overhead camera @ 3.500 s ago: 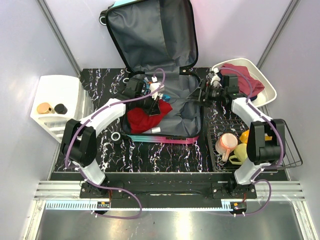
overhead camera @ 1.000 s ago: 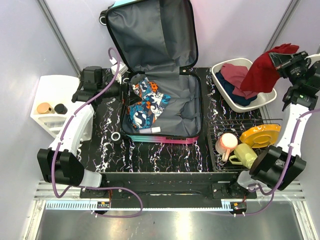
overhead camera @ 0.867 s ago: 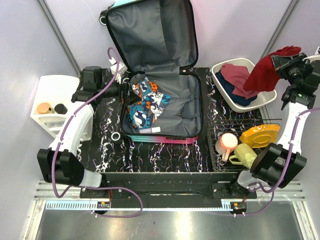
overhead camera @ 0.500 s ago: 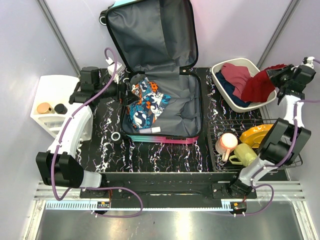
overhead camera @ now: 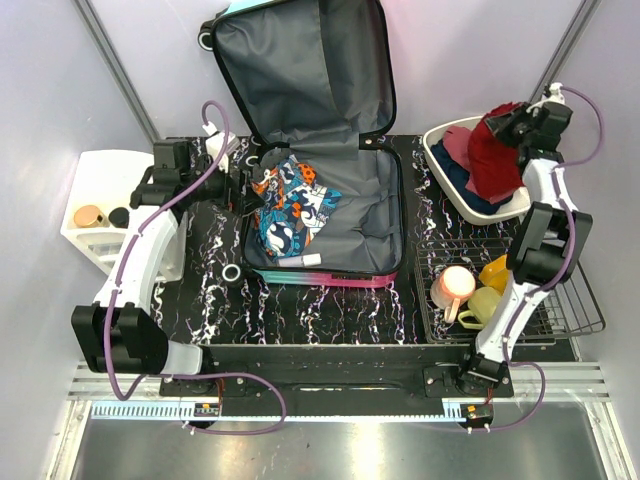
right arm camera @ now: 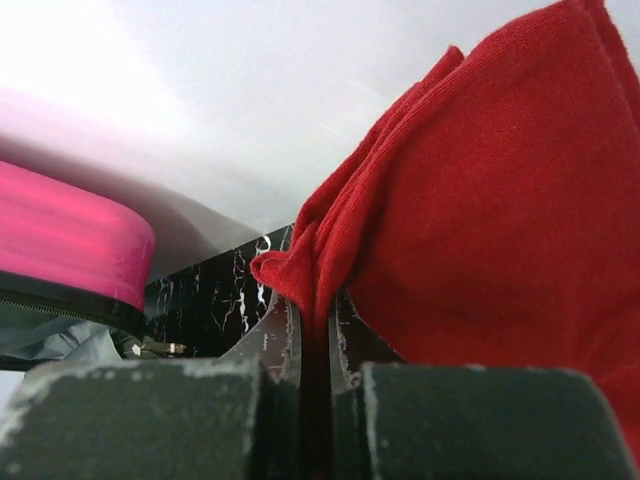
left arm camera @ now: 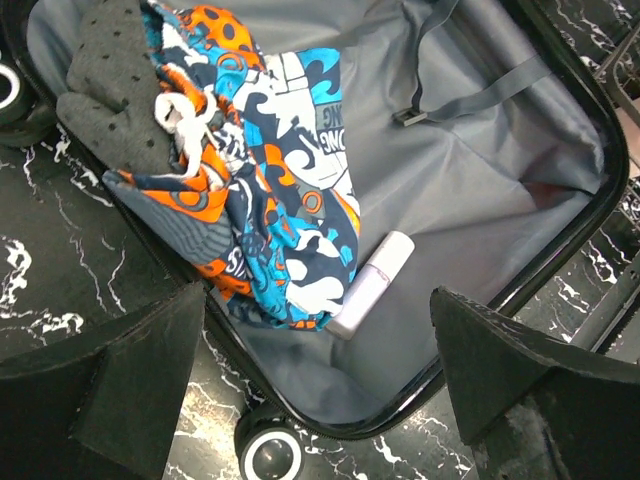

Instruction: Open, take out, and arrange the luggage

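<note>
Red cloth (right arm camera: 480, 200) pinched in right gripper (right arm camera: 312, 320), seemingly over white tub (overhead camera: 432, 152); released off-centre, it may drape the rim. Left gripper (left arm camera: 315, 300) wide, empty, above the luggage (left arm camera: 480, 170).

luggage (overhead camera: 365, 215): dark grey woven lining, matt, creased; shell hard glossy plastic
red garment (overhead camera: 495, 155): soft knit cloth, matt
printed shorts (left arm camera: 285, 190): thin smooth cloth
tube (left arm camera: 372, 285): smooth pale plastic
table (overhead camera: 320, 310): glossy black marble-look top
rack (overhead camera: 560, 315): thin black metal wire
tub (overhead camera: 432, 140): smooth white plastic
</note>
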Robot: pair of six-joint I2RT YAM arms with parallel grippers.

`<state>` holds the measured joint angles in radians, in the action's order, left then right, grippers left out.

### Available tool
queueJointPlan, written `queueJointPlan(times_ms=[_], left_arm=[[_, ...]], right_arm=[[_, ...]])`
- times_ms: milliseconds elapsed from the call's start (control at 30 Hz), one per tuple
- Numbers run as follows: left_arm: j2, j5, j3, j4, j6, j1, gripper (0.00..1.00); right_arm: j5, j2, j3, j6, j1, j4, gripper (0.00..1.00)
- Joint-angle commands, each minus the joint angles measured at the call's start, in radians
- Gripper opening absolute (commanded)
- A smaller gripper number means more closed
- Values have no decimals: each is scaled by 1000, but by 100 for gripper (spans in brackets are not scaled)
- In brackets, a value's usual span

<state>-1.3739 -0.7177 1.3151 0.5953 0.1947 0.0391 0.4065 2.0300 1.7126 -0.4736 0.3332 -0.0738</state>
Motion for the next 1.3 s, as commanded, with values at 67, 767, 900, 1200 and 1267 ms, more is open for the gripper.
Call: queueJointPlan(times_ms=[67, 767, 900, 1200, 1267], left_arm=[[42, 55, 13, 72, 69, -38, 99], [-204, 509, 111, -91, -152, 128, 99], [-267, 563, 127, -133, -190, 186, 99], [-175, 682, 64, -226, -130, 261, 87], [-204, 743, 91, -203, -156, 262, 87]], right_arm=[[54, 194, 211, 16, -36, 23, 17], [140, -97, 89, 296, -48, 155, 90], [123, -174, 10, 300, -48, 161, 93], [146, -310, -100, 296, -49, 180, 94], [155, -326, -110, 276, -48, 180, 94]])
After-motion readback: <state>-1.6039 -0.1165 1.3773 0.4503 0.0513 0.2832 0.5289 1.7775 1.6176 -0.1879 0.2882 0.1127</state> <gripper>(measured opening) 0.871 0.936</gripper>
